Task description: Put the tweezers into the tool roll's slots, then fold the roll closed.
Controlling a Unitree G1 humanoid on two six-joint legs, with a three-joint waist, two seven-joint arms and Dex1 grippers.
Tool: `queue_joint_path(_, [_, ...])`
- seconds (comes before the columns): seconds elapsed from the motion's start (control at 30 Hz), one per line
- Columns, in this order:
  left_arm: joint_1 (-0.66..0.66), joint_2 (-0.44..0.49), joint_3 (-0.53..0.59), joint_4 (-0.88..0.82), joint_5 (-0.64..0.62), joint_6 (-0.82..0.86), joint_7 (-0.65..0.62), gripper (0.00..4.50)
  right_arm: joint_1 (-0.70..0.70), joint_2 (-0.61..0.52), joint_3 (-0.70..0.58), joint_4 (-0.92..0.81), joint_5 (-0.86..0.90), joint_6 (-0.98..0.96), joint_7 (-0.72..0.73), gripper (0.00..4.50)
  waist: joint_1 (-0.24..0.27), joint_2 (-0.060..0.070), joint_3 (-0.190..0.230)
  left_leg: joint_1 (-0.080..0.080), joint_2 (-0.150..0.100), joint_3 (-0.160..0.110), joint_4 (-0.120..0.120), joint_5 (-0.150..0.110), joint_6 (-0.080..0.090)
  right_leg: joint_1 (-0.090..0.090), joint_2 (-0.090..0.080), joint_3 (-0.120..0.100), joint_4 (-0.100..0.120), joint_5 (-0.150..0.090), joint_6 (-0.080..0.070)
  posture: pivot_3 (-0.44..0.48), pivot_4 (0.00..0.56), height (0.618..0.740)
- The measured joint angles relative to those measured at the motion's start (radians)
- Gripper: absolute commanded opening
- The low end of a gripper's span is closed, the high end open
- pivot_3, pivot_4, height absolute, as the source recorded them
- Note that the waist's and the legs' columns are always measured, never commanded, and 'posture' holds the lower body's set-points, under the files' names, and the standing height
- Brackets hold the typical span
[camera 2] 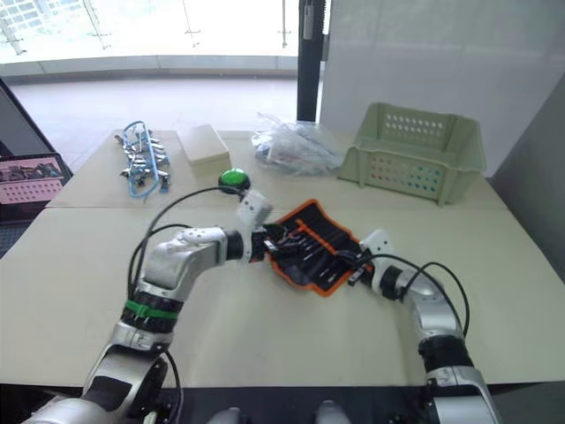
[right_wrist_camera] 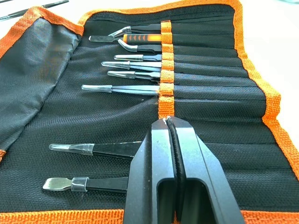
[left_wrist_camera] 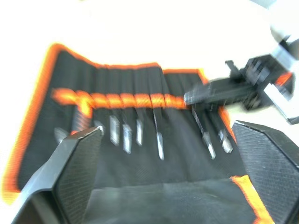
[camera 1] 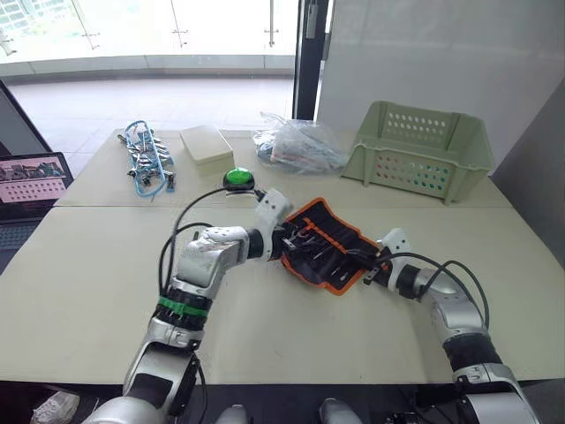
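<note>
I see a wide pale counter (camera 1: 88, 291) with the tool roll (camera 1: 328, 245) lying open near its middle, a flat black pouch edged in orange, turned at a slant. Both my arms reach in to it, one at each end.

Behind the roll, toward the far right, stands a pale green perforated basket (camera 1: 419, 148). To its left lie a crumpled clear plastic bag (camera 1: 296, 144), a small cream box (camera 1: 206, 146) and a tangle of blue-and-silver clips (camera 1: 146, 159). A green button (camera 1: 237, 178) sits just behind my left arm.

My left gripper (left_wrist_camera: 168, 154) hovers over the roll's lower flap with its jaws spread wide, gripping nothing. My right gripper (right_wrist_camera: 169, 154) rests on the roll's orange band, jaws pressed together; whether they pinch any fabric I cannot quite make out.

The tweezers (right_wrist_camera: 135, 74) lie side by side in the roll's slots, tucked under the orange band, tips pointing toward the open flap. Two more sit apart from the rest, just beside my right gripper.
</note>
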Motion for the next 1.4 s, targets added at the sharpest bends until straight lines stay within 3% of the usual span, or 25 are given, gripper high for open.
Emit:
queue_joint_path(0.17, [0.215,0.125,0.204,-0.137,-0.044,-0.027,0.030,4.48,-0.022,-0.004,0.003,0.050,-0.001,-0.022,0.019,0.00,-0.002,0.000,0.000,0.001,0.000,0.000,0.000,0.000,0.000,0.001,0.000,0.000,0.000,0.000,0.000,0.000,0.150,0.740])
queue_joint_path(0.3, [0.523,0.166,0.383,-0.217,-0.074,-0.170,0.014,4.48,-0.054,-0.008,0.007,0.105,-0.003,-0.043,0.034,0.00,-0.001,0.000,0.000,0.002,0.001,0.001,-0.001,0.000,0.000,0.001,0.000,0.001,-0.001,0.000,0.000,0.000,0.150,0.740])
queue_joint_path(0.47, [0.853,0.095,0.596,-0.160,-0.076,-0.510,0.012,4.48,-0.088,-0.005,0.012,0.171,-0.011,-0.076,0.046,0.00,0.006,-0.002,-0.001,0.003,0.001,0.002,-0.001,-0.001,0.000,0.004,-0.001,0.000,-0.003,0.000,-0.001,0.000,0.150,0.740])
queue_joint_path(0.63, [1.020,0.004,0.677,-0.067,-0.090,-0.688,0.035,4.48,-0.095,-0.003,0.012,0.199,-0.013,-0.093,0.056,0.00,0.008,-0.004,-0.002,0.004,0.001,0.002,-0.001,-0.001,0.000,0.005,-0.001,0.000,-0.003,0.000,-0.001,0.000,0.150,0.740])
queue_joint_path(0.83, [1.098,-0.061,0.703,-0.084,-0.166,-0.749,0.080,4.48,-0.122,0.000,0.020,0.241,-0.024,-0.113,0.073,0.00,0.003,-0.004,-0.003,0.005,0.002,0.002,-0.001,-0.001,0.000,0.005,0.000,0.000,-0.002,0.000,-0.001,0.000,0.150,0.740])
queue_joint_path(1.1, [1.126,-0.056,0.679,-0.096,-0.180,-0.764,0.098,4.48,-0.145,0.001,0.021,0.281,-0.034,-0.137,0.095,0.00,0.000,-0.004,-0.003,0.005,0.002,0.003,-0.001,-0.001,0.001,0.005,0.000,0.000,-0.002,0.000,-0.001,0.000,0.150,0.740])
queue_joint_path(1.27, [1.047,-0.050,0.668,-0.109,-0.235,-0.710,0.173,4.48,-0.156,0.001,0.021,0.302,-0.035,-0.144,0.098,0.00,0.002,-0.005,-0.003,0.005,0.002,0.002,-0.001,-0.001,0.000,0.005,0.000,0.000,-0.002,0.000,-0.001,0.000,0.150,0.740])
queue_joint_path(1.4, [0.927,-0.014,0.581,-0.191,-0.232,-0.607,0.274,4.48,-0.162,0.003,0.021,0.308,-0.038,-0.145,0.098,0.00,0.002,-0.005,-0.003,0.006,0.002,0.002,-0.001,-0.001,0.000,0.006,0.000,0.000,-0.002,0.000,-0.001,0.000,0.150,0.740])
